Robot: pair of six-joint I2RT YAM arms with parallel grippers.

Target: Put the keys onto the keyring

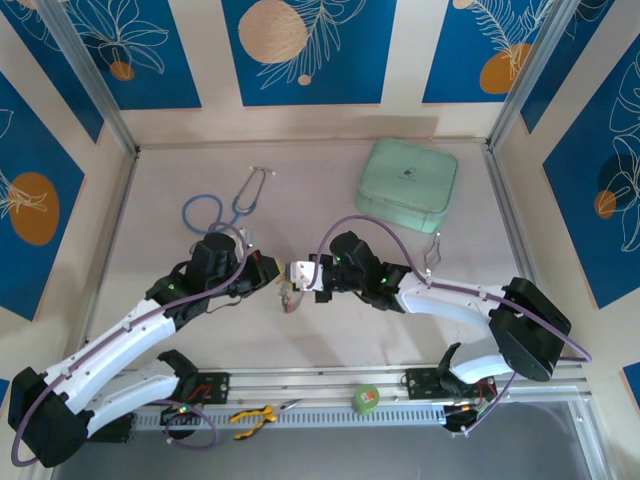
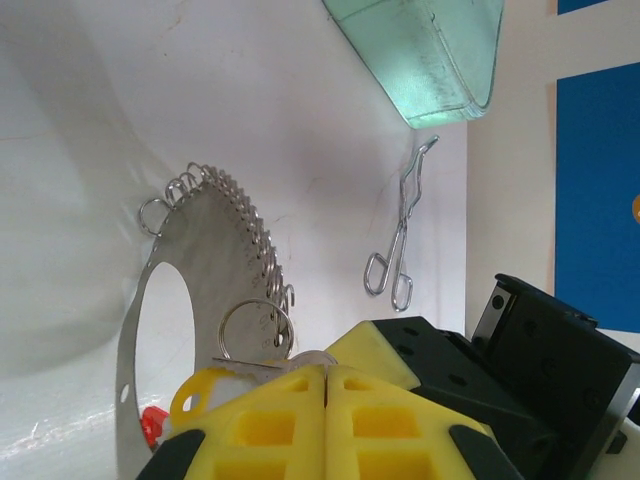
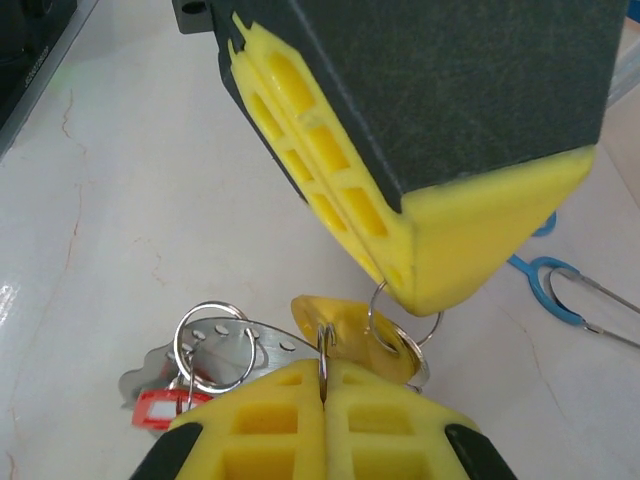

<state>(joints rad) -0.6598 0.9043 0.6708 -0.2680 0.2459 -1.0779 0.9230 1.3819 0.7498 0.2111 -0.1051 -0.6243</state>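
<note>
Right gripper [image 3: 322,372] jaws pinch the keyring [image 3: 275,342] edge.

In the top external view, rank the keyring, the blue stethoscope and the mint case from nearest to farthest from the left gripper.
From the left gripper:
1. keyring, right at its fingertips, mid-table between the two arms.
2. blue stethoscope, just beyond it, toward the back left.
3. mint case, farthest, at the back right.
</note>
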